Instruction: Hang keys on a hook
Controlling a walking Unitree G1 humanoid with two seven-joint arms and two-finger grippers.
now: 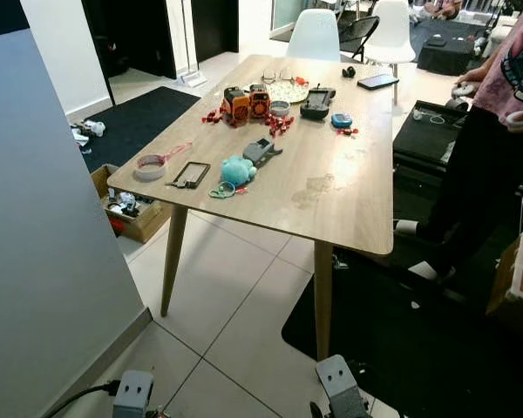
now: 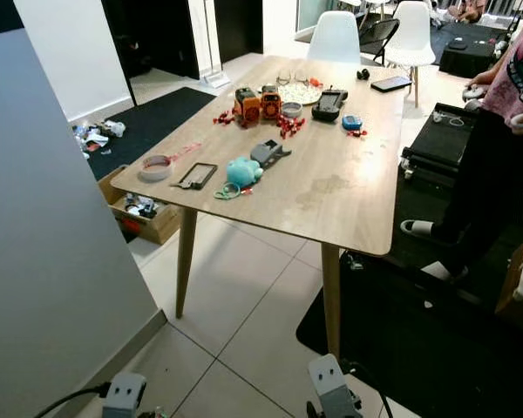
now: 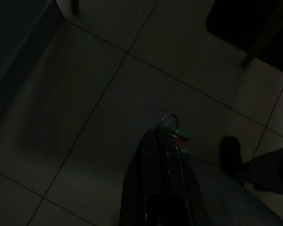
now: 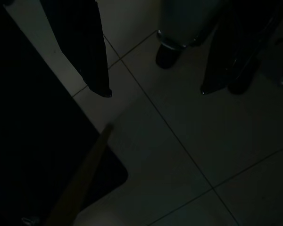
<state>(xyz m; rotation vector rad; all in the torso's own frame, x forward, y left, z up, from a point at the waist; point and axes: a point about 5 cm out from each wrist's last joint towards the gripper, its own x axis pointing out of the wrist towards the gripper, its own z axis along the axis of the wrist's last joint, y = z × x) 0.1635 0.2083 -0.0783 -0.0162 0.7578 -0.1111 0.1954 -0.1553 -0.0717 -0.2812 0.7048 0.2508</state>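
In the dark left wrist view, my left gripper points down at the tiled floor. Its two black fingers are pressed together on a small metal key ring with a green and red tag, which sticks out past the tips. My right gripper also hangs over the floor, its fingers spread wide with nothing between them. Both arms show low in the eye views, the left arm and the right arm. On the wooden table ahead lies a teal plush keychain with a green ring.
A tall grey panel stands close on my left. The table carries orange toys, a tape roll, a phone and other small items. A person stands at the right on a black mat. A cardboard box sits under the table's left side.
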